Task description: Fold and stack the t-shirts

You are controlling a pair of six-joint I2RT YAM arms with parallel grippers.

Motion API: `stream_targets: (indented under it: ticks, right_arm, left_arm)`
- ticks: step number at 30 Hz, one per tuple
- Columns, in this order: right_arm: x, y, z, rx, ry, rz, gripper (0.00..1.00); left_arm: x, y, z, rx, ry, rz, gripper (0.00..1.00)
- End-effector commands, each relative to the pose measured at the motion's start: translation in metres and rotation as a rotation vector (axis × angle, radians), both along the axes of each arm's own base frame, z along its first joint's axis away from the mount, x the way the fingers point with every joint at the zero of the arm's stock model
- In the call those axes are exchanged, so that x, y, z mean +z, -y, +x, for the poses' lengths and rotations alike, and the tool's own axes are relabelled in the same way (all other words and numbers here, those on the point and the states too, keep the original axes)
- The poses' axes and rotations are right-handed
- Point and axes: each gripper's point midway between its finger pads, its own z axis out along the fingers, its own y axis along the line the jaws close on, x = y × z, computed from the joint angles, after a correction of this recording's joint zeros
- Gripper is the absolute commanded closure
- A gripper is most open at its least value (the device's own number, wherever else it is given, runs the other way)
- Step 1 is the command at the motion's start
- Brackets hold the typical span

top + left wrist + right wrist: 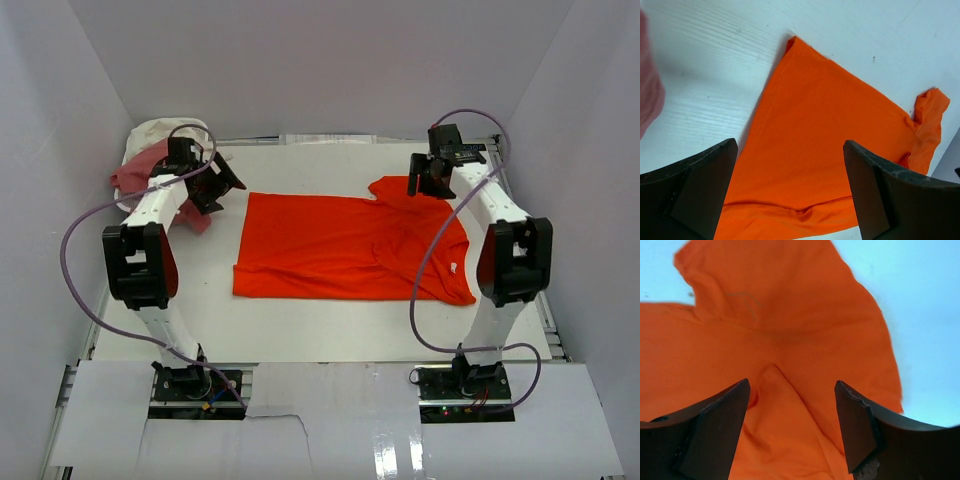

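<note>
An orange-red t-shirt (345, 250) lies spread on the white table, folded into a rough rectangle with a sleeve sticking out at its far right corner (395, 188). My left gripper (215, 185) hovers open just off the shirt's far left corner, and in the left wrist view the orange-red t-shirt (825, 135) fills the space under the left gripper (790, 145). My right gripper (425, 178) stands open over the far right sleeve. In its wrist view a raised crease of the orange-red t-shirt (790, 340) lies below the right gripper (792, 385), with nothing pinched. A dusty pink t-shirt (135, 178) and a cream-white t-shirt (160, 132) lie bunched at the far left.
The pink fabric (647, 100) shows at the left edge of the left wrist view. White walls enclose the table on three sides. Purple cables loop from both arms, and the right one (425, 260) hangs over the shirt's right part.
</note>
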Motion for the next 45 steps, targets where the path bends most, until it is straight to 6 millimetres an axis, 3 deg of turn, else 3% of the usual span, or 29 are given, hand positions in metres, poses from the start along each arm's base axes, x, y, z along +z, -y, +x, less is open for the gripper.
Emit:
stream_targets:
  ticks: [1,2,3,4,5,6,7,10,16,17,23,27,30,32,33,34,37,40,45]
  right_arm:
    - [0.025,-0.026,0.059,0.104,0.133,0.075,0.25]
    - [0.004,-0.029,0.072,0.109,0.098,0.076,0.25]
    - [0.004,-0.035,0.083,0.126,0.108,0.087,0.26]
    - [-0.001,-0.04,0.106,0.145,0.124,0.092,0.28]
    - [-0.002,-0.045,0.115,0.162,0.133,0.107,0.28]
    - [0.01,-0.048,0.132,0.168,0.178,0.112,0.29]
    - [-0.012,-0.054,0.14,0.189,0.147,0.135,0.29]
    - [-0.028,-0.055,0.163,0.207,0.161,0.166,0.29]
    - [-0.058,-0.049,0.178,0.195,0.152,0.292,0.25]
    - [-0.06,-0.048,0.179,0.188,0.154,0.3,0.25]
    - [-0.075,-0.045,0.178,0.179,0.133,0.301,0.28]
    - [-0.083,-0.047,0.173,0.181,0.108,0.316,0.45]
    - [-0.087,-0.049,0.17,0.185,0.091,0.336,0.81]
    - [-0.087,-0.05,0.169,0.186,0.086,0.352,0.85]
    - [-0.087,-0.05,0.168,0.189,0.083,0.36,0.85]
    - [-0.087,-0.049,0.166,0.188,0.074,0.363,0.79]
    - [-0.087,-0.041,0.163,0.169,0.072,0.331,0.5]
    - [-0.082,-0.028,0.162,0.149,0.093,0.272,0.44]
    - [-0.07,-0.004,0.163,0.102,0.114,0.241,0.43]
  left_arm:
    - [0.006,0.021,0.019,-0.078,0.029,-0.034,0.02]
    - [-0.005,0.022,0.024,-0.08,0.012,-0.039,0.02]
    - [-0.002,0.023,0.032,-0.084,0.027,-0.045,0.02]
    - [-0.013,0.042,0.034,-0.126,0.015,-0.051,0.02]
    - [-0.016,0.045,0.037,-0.136,0.012,-0.056,0.02]
    - [-0.013,0.049,0.042,-0.142,0.02,-0.064,0.02]
    - [-0.016,0.053,0.043,-0.152,0.015,-0.069,0.02]
    - [-0.022,0.059,0.051,-0.16,0.022,-0.064,0.02]
    - [-0.035,0.059,0.064,-0.157,0.007,-0.049,0.04]
    - [-0.03,0.059,0.07,-0.157,0.022,-0.047,0.04]
    - [-0.041,0.06,0.078,-0.15,-0.005,-0.05,0.04]
    - [-0.052,0.06,0.075,-0.151,-0.029,-0.05,0.04]
    - [-0.055,0.06,0.073,-0.153,-0.036,-0.05,0.04]
    - [-0.055,0.059,0.072,-0.152,-0.035,-0.045,0.04]
    - [-0.054,0.059,0.072,-0.152,-0.034,-0.04,0.04]
    - [-0.054,0.058,0.073,-0.152,-0.033,-0.037,0.04]
    - [-0.053,0.057,0.072,-0.149,-0.03,-0.029,0.04]
    - [-0.054,0.057,0.07,-0.15,-0.033,-0.028,0.04]
    - [-0.056,0.057,0.065,-0.149,-0.039,-0.029,0.04]
